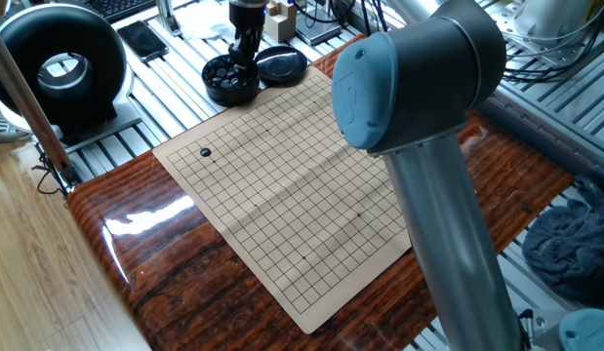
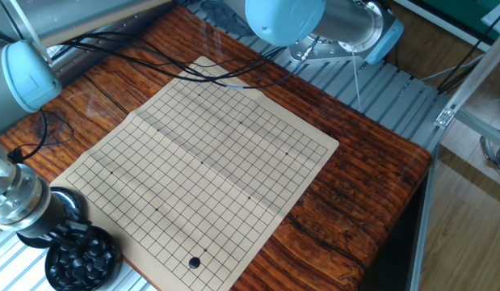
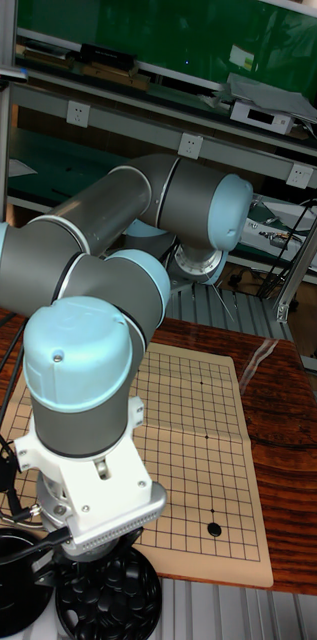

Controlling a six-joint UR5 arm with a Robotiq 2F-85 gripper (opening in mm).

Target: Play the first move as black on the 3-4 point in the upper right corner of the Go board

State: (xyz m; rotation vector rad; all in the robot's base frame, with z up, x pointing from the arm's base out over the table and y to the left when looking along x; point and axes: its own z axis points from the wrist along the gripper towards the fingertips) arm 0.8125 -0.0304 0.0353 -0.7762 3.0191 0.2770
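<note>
The paper Go board (image 1: pixel 282 185) lies on the wooden table, and a single black stone (image 1: pixel 206 152) sits on it near one corner, also visible as the stone (image 2: pixel 194 262) and the stone (image 3: pixel 214 529). Beyond that end of the board, my gripper (image 1: pixel 245 51) points down into the bowl of black stones (image 1: pixel 231 82). Its fingertips hover just above the bowl's edge, and their spacing is too small to make out. In the other fixed view my wrist (image 2: pixel 19 202) hides the fingers above the bowl (image 2: pixel 82 260).
The bowl's black lid (image 1: pixel 281 64) lies beside the bowl. My arm's elbow (image 1: pixel 428 146) looms over the board's right side. Black cables (image 2: pixel 153 61) trail across the far table edge. A black round device (image 1: pixel 62 68) and a blue cloth (image 1: pixel 575 244) lie off the table.
</note>
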